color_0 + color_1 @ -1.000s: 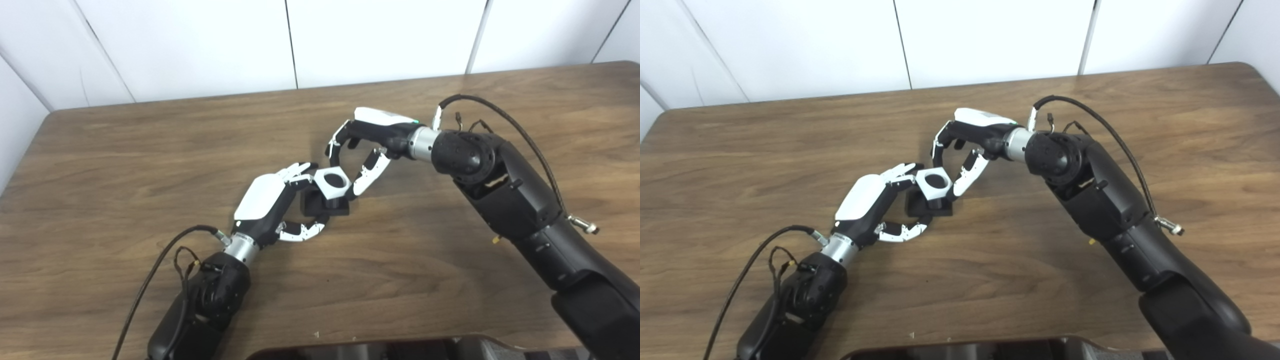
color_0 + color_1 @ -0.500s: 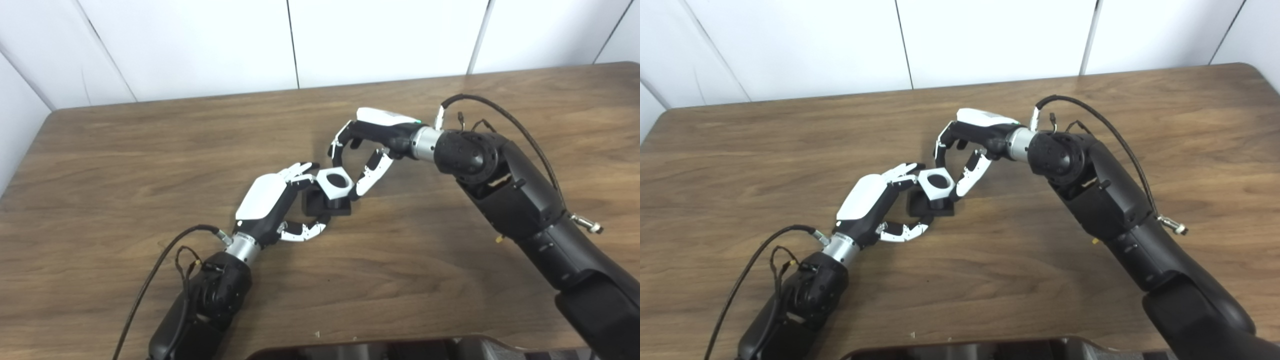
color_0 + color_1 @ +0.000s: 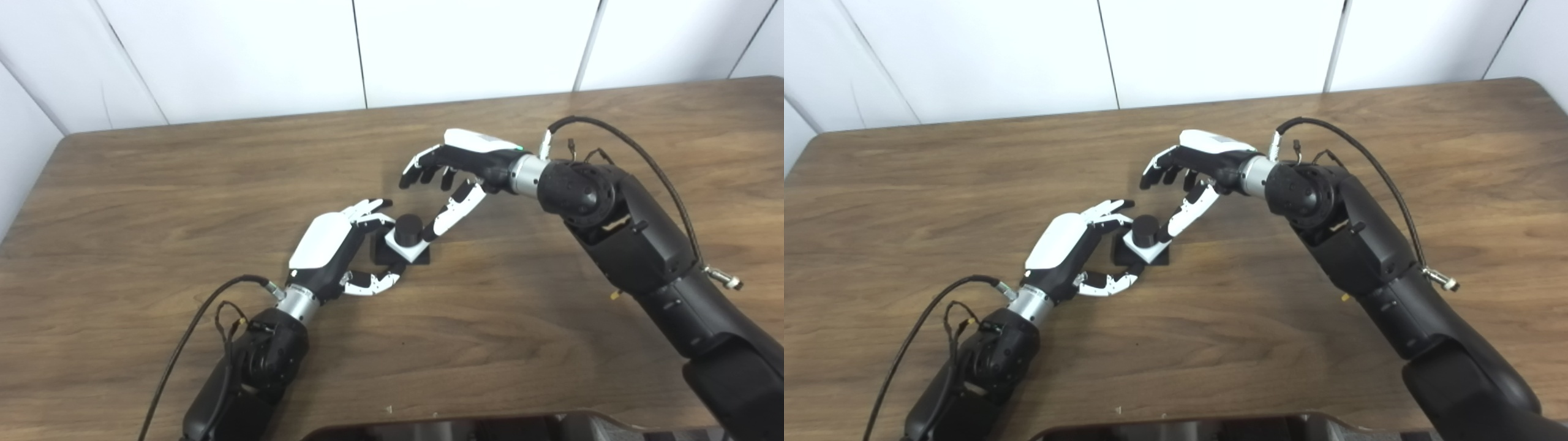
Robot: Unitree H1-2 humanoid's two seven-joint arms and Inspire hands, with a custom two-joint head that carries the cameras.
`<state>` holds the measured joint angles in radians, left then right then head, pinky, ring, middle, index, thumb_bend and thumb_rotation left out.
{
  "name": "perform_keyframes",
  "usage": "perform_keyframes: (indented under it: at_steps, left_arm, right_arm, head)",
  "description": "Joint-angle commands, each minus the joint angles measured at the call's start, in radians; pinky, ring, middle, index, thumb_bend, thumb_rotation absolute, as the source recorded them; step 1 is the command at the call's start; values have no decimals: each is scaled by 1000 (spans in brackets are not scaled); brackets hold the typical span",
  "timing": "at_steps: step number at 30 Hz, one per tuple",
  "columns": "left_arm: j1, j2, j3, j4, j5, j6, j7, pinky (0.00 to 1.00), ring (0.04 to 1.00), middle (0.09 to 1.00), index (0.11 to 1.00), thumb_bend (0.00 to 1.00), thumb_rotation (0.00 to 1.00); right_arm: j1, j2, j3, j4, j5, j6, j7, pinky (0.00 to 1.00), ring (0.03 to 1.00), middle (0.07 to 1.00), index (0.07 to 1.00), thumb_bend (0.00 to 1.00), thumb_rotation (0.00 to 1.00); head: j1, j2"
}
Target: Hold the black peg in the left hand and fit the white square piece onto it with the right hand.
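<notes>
Our white-backed left hand (image 3: 335, 245) curls its fingers loosely; our white-backed right hand (image 3: 456, 174), beyond it, spreads open.

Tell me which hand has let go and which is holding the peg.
The right hand is open, fingers spread above the seated white square piece. The left hand is curled around the black peg base.
</notes>
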<state>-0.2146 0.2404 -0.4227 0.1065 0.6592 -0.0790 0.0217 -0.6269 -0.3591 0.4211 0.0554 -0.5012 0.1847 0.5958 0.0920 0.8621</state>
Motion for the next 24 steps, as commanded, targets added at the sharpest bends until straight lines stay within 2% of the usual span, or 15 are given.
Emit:
perform_keyframes:
  at_steps: [1,16,18,20,24]
  left_arm:
    - [29,1,-35,43,3,5,-67,889,933,913,641,844,222]
    - [24,5,-35,44,4,11,-72,892,933,915,638,844,222]
    - [23,6,-34,45,2,11,-71,889,932,914,637,845,221]
    - [22,7,-33,47,1,8,-69,888,932,914,637,843,221]
    - [19,12,-31,53,1,-1,-64,878,928,914,635,843,221]
  right_arm:
    - [-28,1,-20,-18,-2,-18,-31,647,806,837,804,964,379]
    - [-24,-6,-35,-16,9,-27,-45,683,831,855,794,954,374]
    - [-24,-6,-50,-15,20,-32,-54,677,820,843,794,904,403]
    - [-20,-6,-70,-17,27,-48,-76,664,798,823,787,801,421]
    - [-7,-1,-120,-30,39,-50,-129,677,789,809,764,708,375]
  head:
    - [2,2]
    - [7,-1]
    - [5,-2]
    - [2,-6]
    - [-9,-11]
